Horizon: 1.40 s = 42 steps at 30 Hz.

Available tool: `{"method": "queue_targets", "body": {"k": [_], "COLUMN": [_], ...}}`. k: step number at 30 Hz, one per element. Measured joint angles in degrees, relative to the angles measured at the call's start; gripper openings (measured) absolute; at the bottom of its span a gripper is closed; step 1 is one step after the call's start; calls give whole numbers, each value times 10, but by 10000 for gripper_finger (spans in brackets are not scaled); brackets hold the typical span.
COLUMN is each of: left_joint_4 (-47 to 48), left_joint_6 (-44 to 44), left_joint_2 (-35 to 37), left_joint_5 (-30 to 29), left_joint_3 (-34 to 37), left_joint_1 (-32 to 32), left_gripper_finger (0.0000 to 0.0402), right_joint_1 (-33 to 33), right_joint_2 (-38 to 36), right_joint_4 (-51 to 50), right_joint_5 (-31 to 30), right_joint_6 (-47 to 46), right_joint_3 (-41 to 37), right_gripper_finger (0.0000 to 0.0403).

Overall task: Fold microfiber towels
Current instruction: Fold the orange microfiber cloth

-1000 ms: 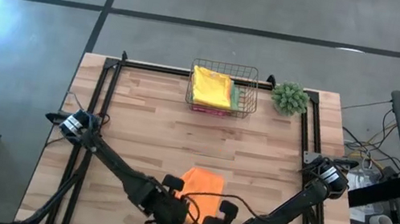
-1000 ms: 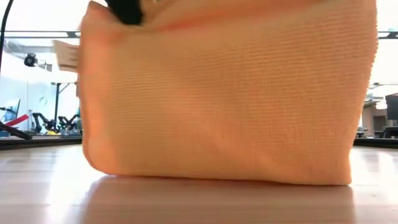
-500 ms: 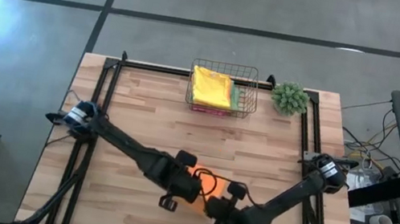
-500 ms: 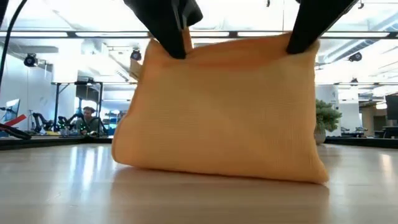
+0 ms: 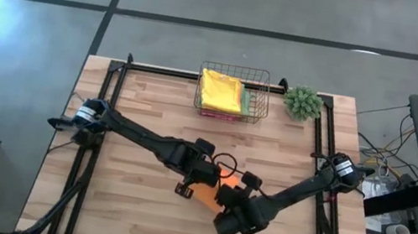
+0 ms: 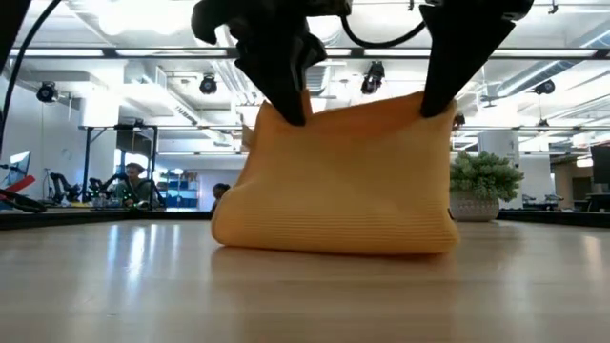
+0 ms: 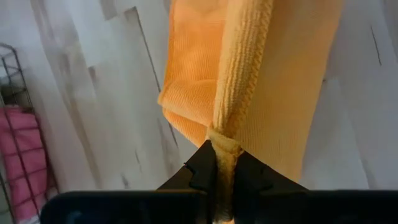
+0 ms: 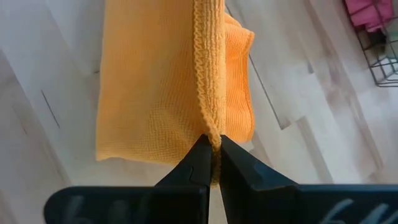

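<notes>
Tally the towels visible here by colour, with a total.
Orange: 1, pinched by both tools
Yellow: 1, in the basket
Green: 1, edge under the yellow
Pink: 1, in the basket
Total: 4

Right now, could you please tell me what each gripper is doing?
Left gripper: shut on the orange towel, at its top edge.
Right gripper: shut on the orange towel too.

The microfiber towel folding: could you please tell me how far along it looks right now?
Done: nothing looks finished on the wooden table. In hand: the left gripper and right gripper are each shut on an upper corner of the soft orange microfiber towel, which hangs doubled with its lower edge touching the table. Left: a yellow towel, with pink and green cloth beneath, lies in the copper wire basket.
</notes>
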State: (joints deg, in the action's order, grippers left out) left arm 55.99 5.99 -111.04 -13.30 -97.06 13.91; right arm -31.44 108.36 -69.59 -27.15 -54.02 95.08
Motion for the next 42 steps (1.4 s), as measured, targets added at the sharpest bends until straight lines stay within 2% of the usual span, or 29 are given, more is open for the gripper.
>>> {"method": "queue_targets", "body": {"k": [8,24,31,35,42], "left_joint_4": [4,11,-10,-25,-70], "left_joint_6": [30,49,67,81,102], "left_joint_2": [0,41,32,26,15], "left_joint_5": [-1,-9,-6,24,23], "left_joint_3": [-5,-27,-23,0,24], "left_joint_1": [-12,-44,-84,-91,-98], "left_gripper_finger": [13,13,13,13,13], "right_joint_1": [19,56,86,102,117], "right_joint_2": [-9,-90,-90,-90,-89], "right_joint_4": [-3,-31,-22,2,34], "right_joint_5": [10,6,16,42,67], "right_joint_6": [25,41,51,55,26], "right_joint_3": [-1,-6,-51,-85,-121], "right_gripper_finger": [11,11,11,11,11]}}
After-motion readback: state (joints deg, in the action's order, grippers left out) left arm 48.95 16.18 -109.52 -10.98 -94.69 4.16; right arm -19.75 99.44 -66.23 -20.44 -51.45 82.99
